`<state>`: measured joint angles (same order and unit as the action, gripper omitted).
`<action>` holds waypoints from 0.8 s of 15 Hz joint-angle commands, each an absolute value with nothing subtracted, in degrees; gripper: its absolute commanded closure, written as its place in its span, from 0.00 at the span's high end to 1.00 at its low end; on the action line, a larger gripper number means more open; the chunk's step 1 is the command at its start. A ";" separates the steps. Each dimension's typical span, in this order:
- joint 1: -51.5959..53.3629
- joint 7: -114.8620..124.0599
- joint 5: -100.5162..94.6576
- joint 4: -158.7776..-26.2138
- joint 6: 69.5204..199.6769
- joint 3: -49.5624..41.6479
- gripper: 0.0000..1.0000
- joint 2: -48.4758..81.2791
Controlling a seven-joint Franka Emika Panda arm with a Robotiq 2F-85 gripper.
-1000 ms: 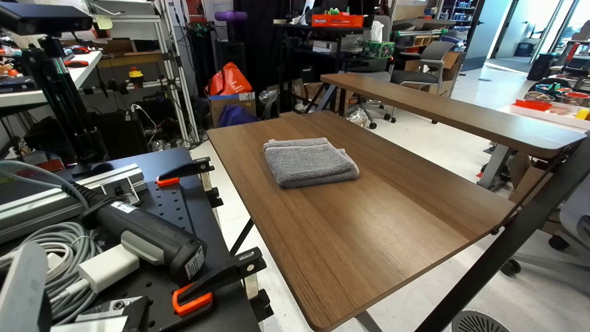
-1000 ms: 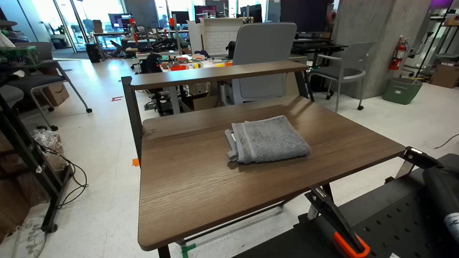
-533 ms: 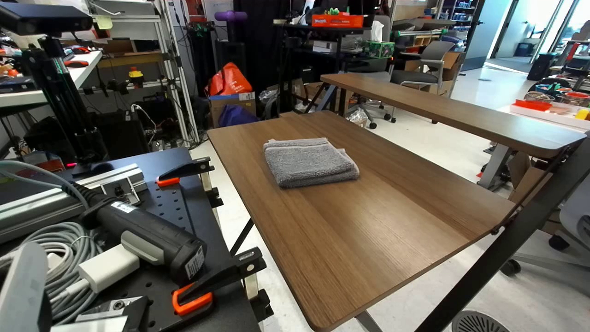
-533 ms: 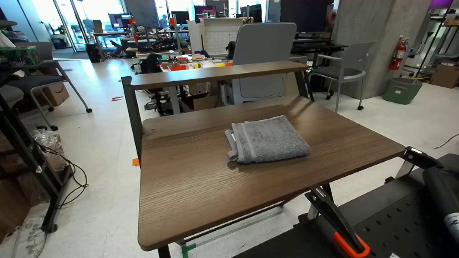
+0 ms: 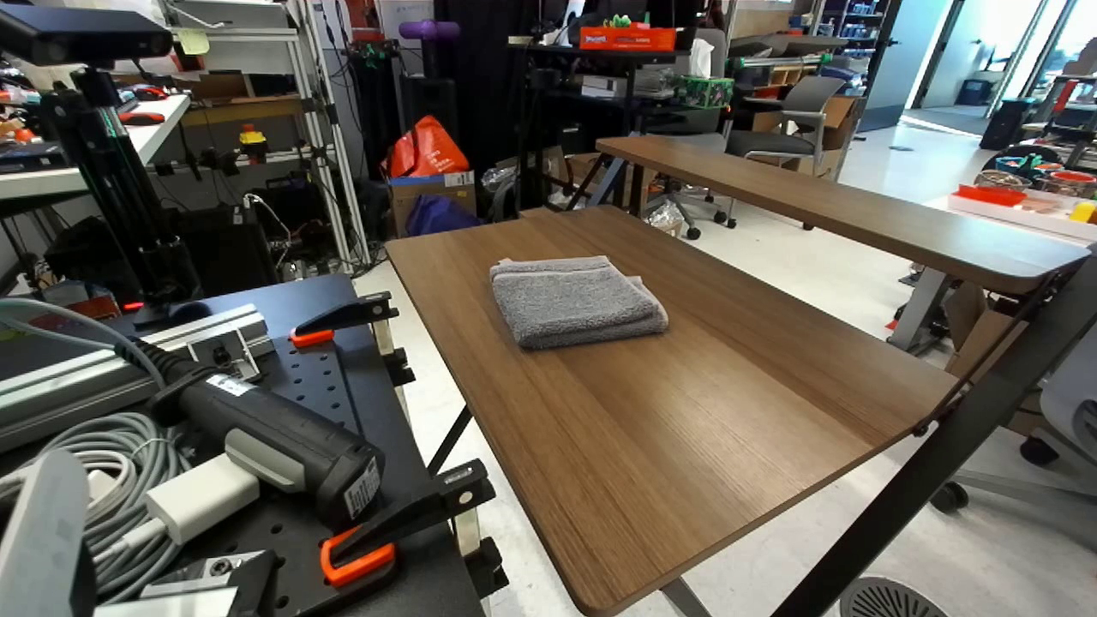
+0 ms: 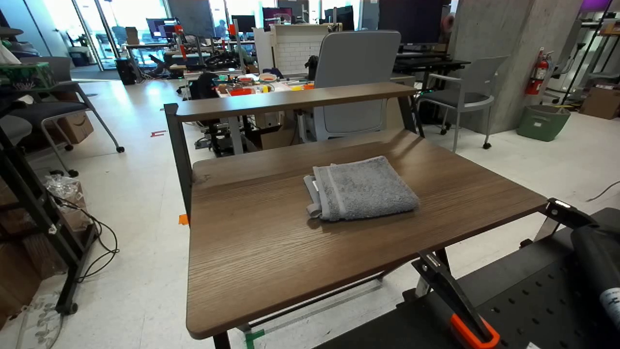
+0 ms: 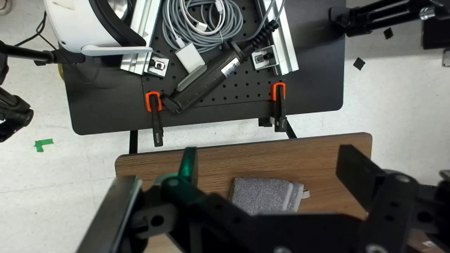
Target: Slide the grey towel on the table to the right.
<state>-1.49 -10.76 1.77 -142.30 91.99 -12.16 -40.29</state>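
The grey towel [image 5: 578, 302] lies folded flat on the brown wood-grain table [image 5: 686, 411] in an exterior view. It also lies there in an exterior view [image 6: 363, 189], with a small loop at one edge, and the table [image 6: 271, 261] shows around it. In the wrist view the towel [image 7: 263, 194] is seen from above, its lower part hidden behind the gripper body. My gripper [image 7: 269, 151] is open, its two fingers wide apart with nothing between them. It is well above the table and does not touch the towel. The gripper is out of view in both exterior views.
A raised brown shelf [image 6: 290, 101] runs along one long side of the table. A black bench [image 7: 313, 91] stands beside the opposite side, with clamps [image 7: 279, 109], a handheld black device [image 7: 211, 80] and coiled cables [image 7: 207, 24]. A grey chair [image 6: 358, 72] stands behind the shelf.
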 commanded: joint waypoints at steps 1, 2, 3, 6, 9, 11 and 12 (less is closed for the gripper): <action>-2.45 -7.70 4.78 -140.32 96.05 -10.84 1.00 -34.39; -2.18 -6.41 5.57 -139.62 97.73 -10.34 1.00 -32.10; -1.92 -4.91 6.32 -138.82 100.50 -9.55 1.00 -29.08; -1.06 -1.79 8.76 -135.77 106.60 -7.25 1.00 -20.27; -0.76 2.39 8.75 -133.41 112.25 -4.03 1.00 -12.71; -0.80 5.51 8.14 -131.72 116.34 -2.46 1.00 -7.66; -0.74 6.94 7.70 -130.81 117.75 -1.79 1.00 -5.39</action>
<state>-0.83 3.07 7.56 -134.98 114.35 -3.57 -12.45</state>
